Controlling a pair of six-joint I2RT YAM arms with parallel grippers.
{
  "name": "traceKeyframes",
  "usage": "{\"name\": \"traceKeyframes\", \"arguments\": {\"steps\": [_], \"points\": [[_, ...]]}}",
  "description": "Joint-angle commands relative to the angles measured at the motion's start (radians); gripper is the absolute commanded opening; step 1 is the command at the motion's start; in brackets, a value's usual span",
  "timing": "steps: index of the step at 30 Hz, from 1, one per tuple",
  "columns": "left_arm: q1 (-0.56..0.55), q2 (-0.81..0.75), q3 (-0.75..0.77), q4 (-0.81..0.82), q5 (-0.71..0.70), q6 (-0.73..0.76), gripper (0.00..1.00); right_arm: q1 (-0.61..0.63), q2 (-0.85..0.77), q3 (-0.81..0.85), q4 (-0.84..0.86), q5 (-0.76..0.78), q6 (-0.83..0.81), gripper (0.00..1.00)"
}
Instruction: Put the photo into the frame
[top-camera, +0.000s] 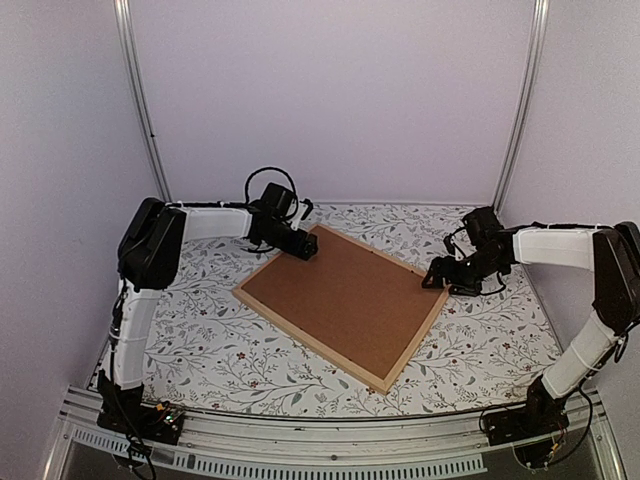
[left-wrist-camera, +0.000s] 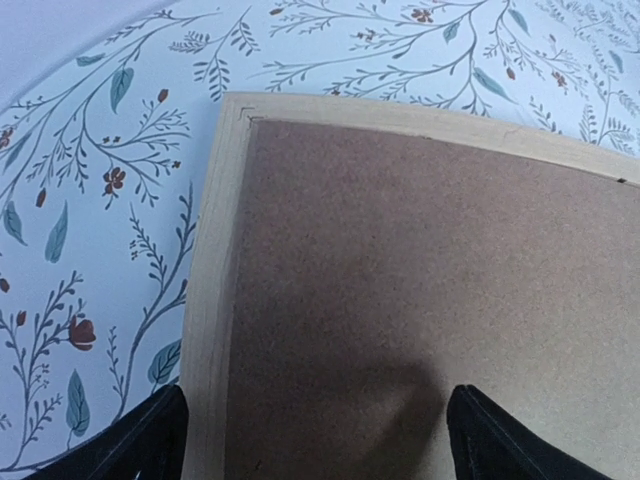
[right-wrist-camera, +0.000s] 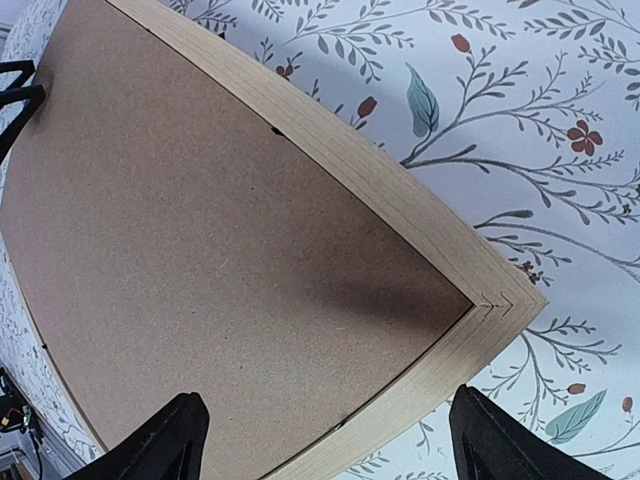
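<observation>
Since the photo shows in none of my views, I cannot tell whether it lies hidden under the board or somewhere else. The frame (top-camera: 310, 340) lies flat on the flowered table (top-camera: 200, 340), back upward, its long axis running from far left to near right. A brown backing board (top-camera: 345, 290) sits inside its rim and covers the whole opening.

My left gripper (top-camera: 303, 247) is over the far corner, jaws wide with nothing between them, one finger outside the wooden strip and the other over the board. My right gripper (top-camera: 437, 277) is over the right corner, also wide and holding nothing. So each arm is at one end of the far long side, equally near. I judge the board must come out before anything goes in.
</observation>
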Motion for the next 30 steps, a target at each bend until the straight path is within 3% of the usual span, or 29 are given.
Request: {"name": "traceKeyframes", "arguments": {"steps": [1, 11, 23, 30], "points": [[0.005, 0.024, 0.032, -0.022, 0.054, 0.003, 0.92, 0.005, -0.036, -0.01, 0.012, -0.007, 0.004, 0.87], [0.003, 0.05, 0.036, -0.044, 0.13, -0.014, 0.89, 0.005, -0.038, -0.015, 0.017, -0.021, 0.006, 0.87], [-0.009, -0.041, -0.122, 0.036, 0.346, -0.053, 0.8, 0.007, -0.015, -0.064, 0.102, -0.115, 0.048, 0.87], [-0.028, -0.05, -0.15, 0.006, 0.378, -0.053, 0.77, 0.005, 0.002, -0.063, 0.112, -0.111, 0.049, 0.87]]}}
